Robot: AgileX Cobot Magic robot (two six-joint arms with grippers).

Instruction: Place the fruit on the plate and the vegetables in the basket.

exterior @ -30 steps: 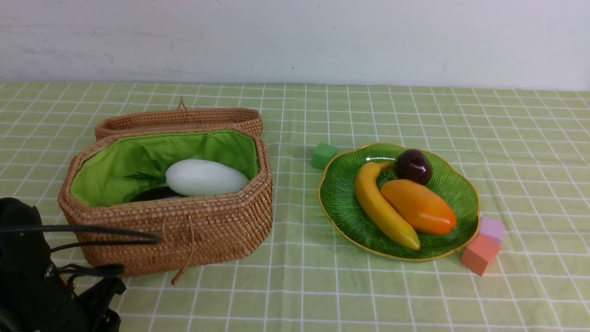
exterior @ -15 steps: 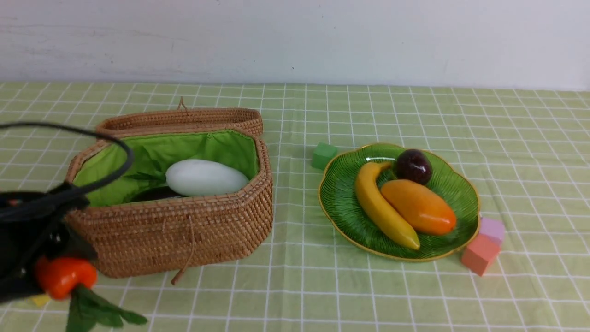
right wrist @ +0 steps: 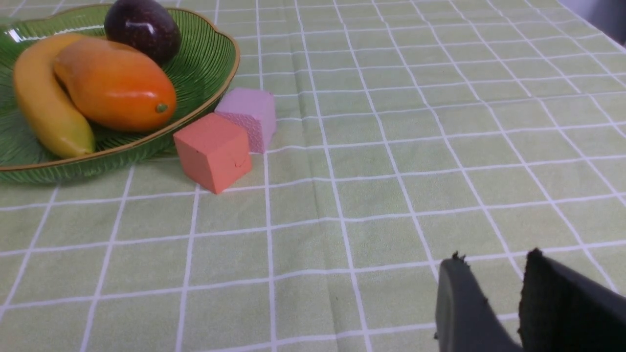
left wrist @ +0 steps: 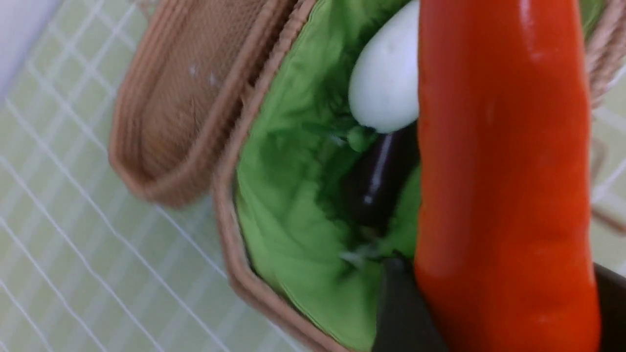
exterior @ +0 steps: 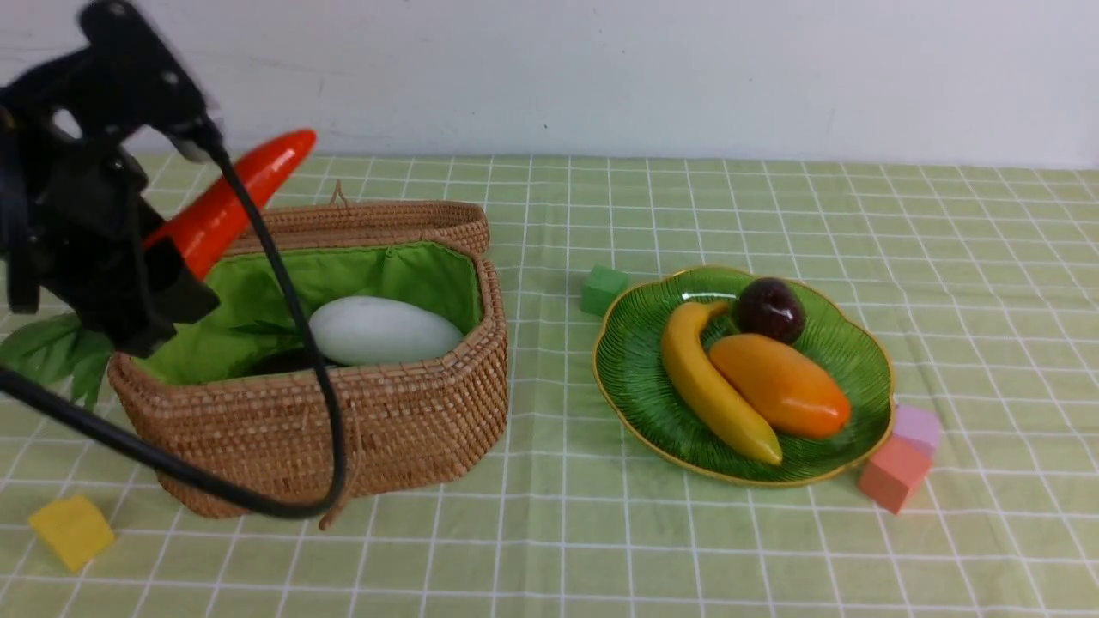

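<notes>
Now | left gripper [exterior: 176,257] clamps carrot [exterior: 232,202] above basket [exterior: 343,429] left end, tip up toward lid | egg, eggplant inside; fruit on plate [exterior: 635,386] | right gripper [right wrist: 494,293] partly open, holding nothing | tip: centre over lining, lower flat, then release.

Left arm [exterior: 94,197]: matte black housing, angular bracket at 12 o'clock. Thick black cable [exterior: 283,283] loops off it. Right end effector [right wrist: 525,305]: two flat dark grey fingers [right wrist: 462,308], edges slightly frayed.
</notes>
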